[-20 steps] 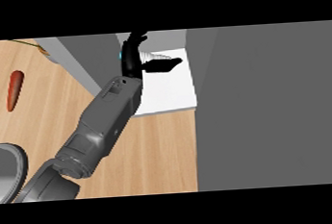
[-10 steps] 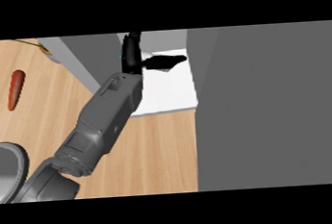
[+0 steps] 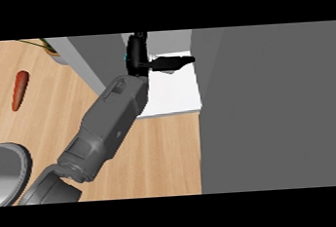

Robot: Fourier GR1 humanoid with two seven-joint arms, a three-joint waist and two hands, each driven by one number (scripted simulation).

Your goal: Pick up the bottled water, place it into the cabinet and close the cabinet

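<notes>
Obs: left robot hand (image 3: 139, 62) is now open inside the grey cabinet with a white floor (image 3: 175, 93). Its fingers are straight and point far, thumb out to the right, where a second ago they were curled round the cyan-marked bottled water (image 3: 128, 55). A cyan sliver of the bottle shows at the hand's left edge and bits of its white body around the thumb, so release looks done and the bottle in the cabinet, with withdrawal and door closing left. Far left on the wooden worktop (image 3: 166, 154) lies a red-orange carrot (image 3: 18, 90).
</notes>
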